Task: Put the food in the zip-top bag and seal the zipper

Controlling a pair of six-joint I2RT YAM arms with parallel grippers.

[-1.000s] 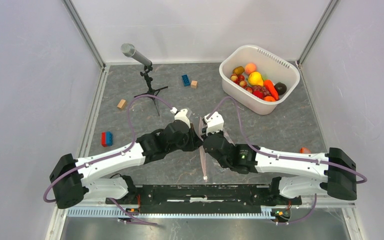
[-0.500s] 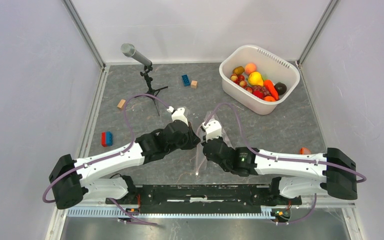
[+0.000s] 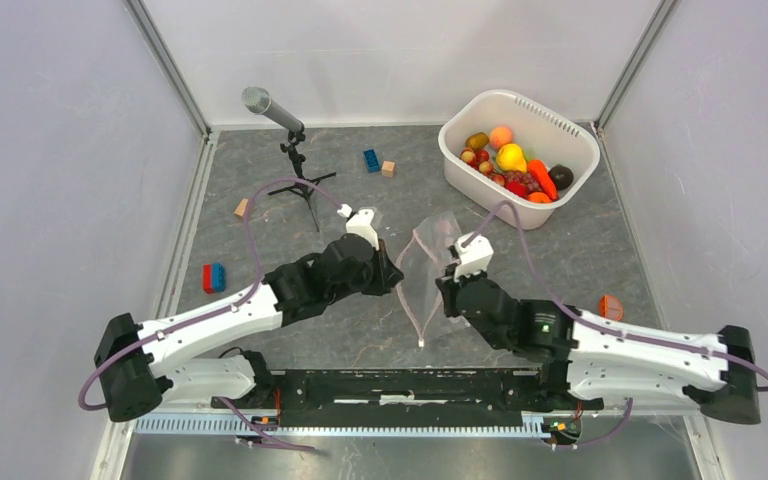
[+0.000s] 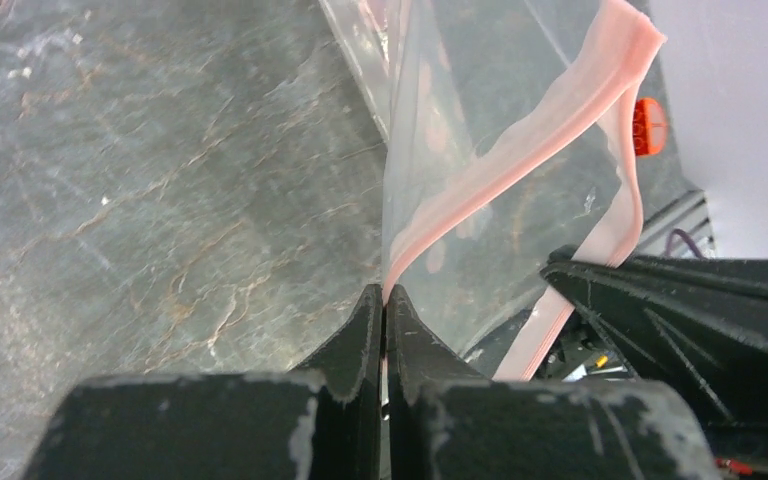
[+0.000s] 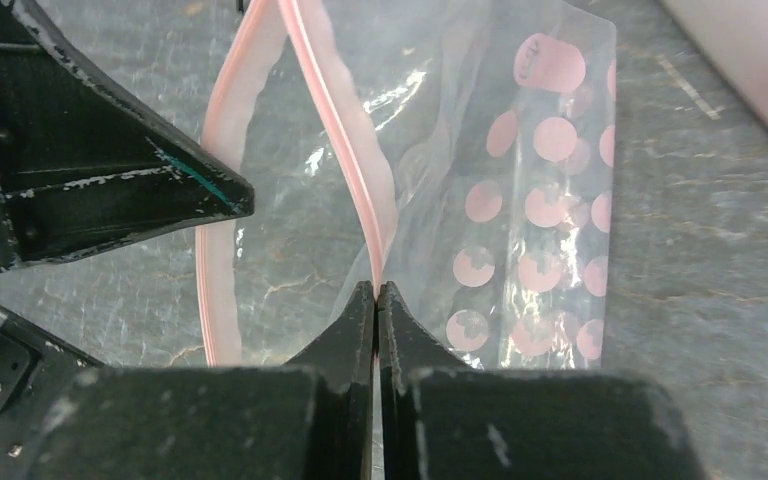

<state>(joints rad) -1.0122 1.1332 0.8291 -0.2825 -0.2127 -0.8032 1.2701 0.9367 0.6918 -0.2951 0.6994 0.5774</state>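
The zip-top bag (image 3: 428, 262) hangs between the two arms near the middle of the table (image 3: 580, 250), with its mouth parted. The left gripper (image 4: 384, 310) is closed flat on one lip of the zipper (image 4: 520, 150), fingertips pressed together with only the strip between them. The right gripper (image 5: 376, 300) is clamped in the same way on the opposite lip. The two pink lips bow apart between the clamping points, leaving an opening. In the right wrist view the black body of the left gripper sits just beside the far lip and covers part of the opening. The food (image 3: 516, 165) lies heaped in a white plastic basin (image 3: 480, 105) at the far right corner, well apart from the bag. A small orange-red piece (image 3: 610, 306) lies on the table beside the right arm. A microphone (image 3: 265, 105) on a tripod stands far left. A blue block (image 3: 371, 160) and a wooden block (image 3: 388, 168) lie near it, and a red-and-blue block (image 3: 213, 277) lies at the left edge. The bag is thin clear film, creased and glossy, printed with pale pink dots. The table surface is grey and marbled.
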